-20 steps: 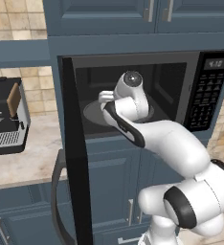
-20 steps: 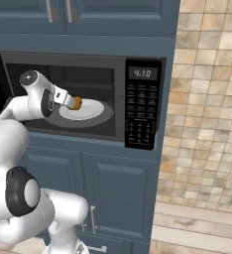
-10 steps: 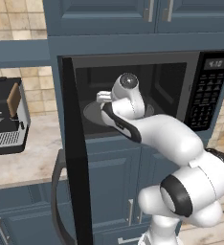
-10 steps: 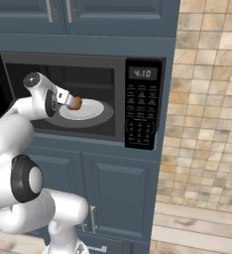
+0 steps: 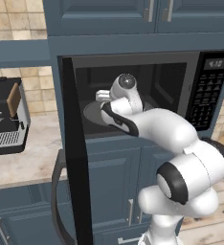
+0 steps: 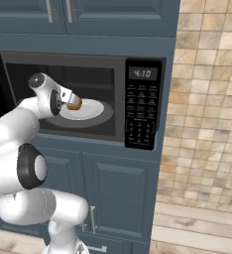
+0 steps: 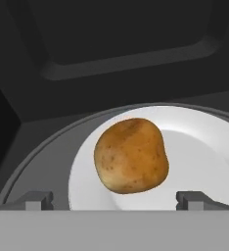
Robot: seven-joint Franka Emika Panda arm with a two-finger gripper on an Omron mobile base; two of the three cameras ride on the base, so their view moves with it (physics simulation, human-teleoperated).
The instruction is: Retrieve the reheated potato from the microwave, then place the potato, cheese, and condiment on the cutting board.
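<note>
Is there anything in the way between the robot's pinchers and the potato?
No. In the hand view the gripper is open, and just bare white plate lies between its tips and the potato inside the microwave.

Potato (image 7: 131,155) on plate (image 7: 204,162) inside microwave (image 6: 138,106)

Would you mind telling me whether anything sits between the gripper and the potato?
Nothing visible does. The gripper is open, and the potato lies on the white plate straight ahead of its fingertips, inside the microwave.
</note>
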